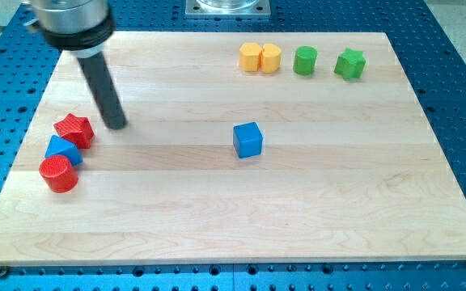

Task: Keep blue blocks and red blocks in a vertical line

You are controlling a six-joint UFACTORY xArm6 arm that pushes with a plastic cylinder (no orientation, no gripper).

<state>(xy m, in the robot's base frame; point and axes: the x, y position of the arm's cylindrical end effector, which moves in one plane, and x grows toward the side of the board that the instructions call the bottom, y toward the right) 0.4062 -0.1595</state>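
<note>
At the view's left — red star (pixel 74 128), blue block (pixel 61 149), red cylinder (pixel 58 174) (touching).

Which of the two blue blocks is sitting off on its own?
The blue cube near the board's middle, touching nothing. The other blue block is wedged between the red star and red cylinder at the view's left.

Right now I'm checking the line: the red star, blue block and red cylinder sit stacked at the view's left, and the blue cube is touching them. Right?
Not quite. The camera view shows the blue cube alone mid-board, well apart from the red star, blue block and red cylinder clustered at the view's left.
</note>
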